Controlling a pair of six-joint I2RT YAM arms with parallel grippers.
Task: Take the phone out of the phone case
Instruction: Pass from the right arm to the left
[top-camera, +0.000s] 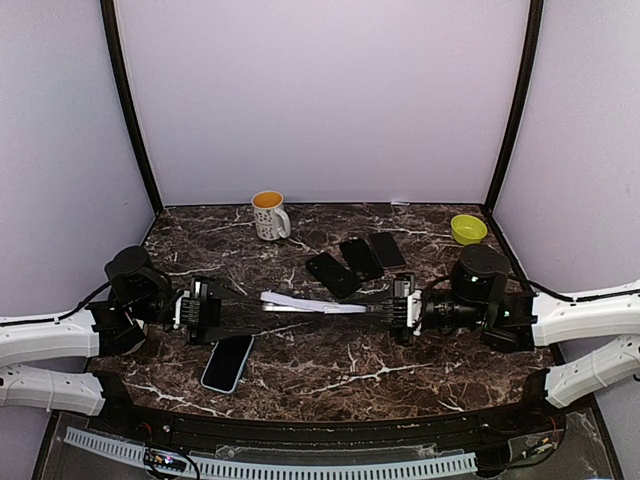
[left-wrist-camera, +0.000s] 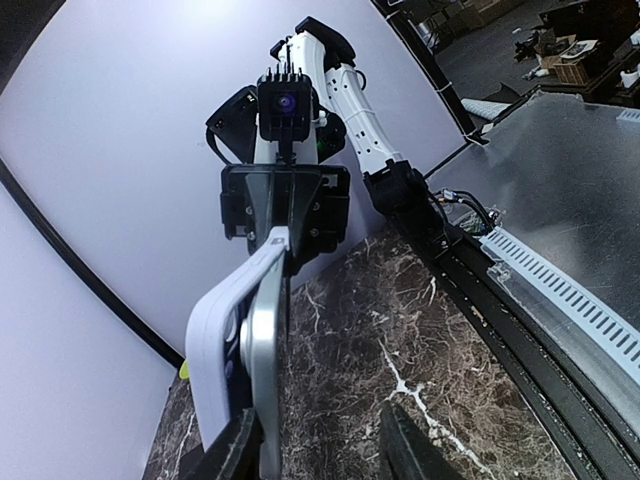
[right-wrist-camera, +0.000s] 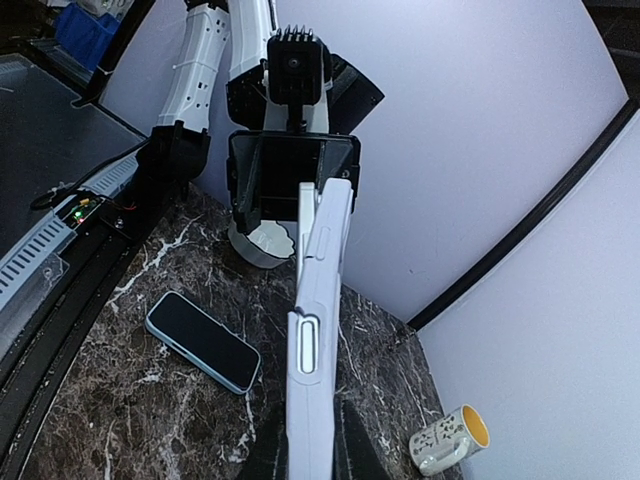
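- Step in hand: separating the phone case (left-wrist-camera: 213, 350) from the phone (left-wrist-camera: 266, 340).
- My right claw (top-camera: 377, 309) is clamped on the case's right end.
- My left claw (top-camera: 238, 306) is half-closed at the case's left end; I cannot tell whether it grips.
- Next: pry the case lip clear of the phone.

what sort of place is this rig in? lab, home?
Likely a lab data-collection booth: plain walls box in a marble-look table, left arm and right arm mounted at its near edge, spare phones laid out as props.
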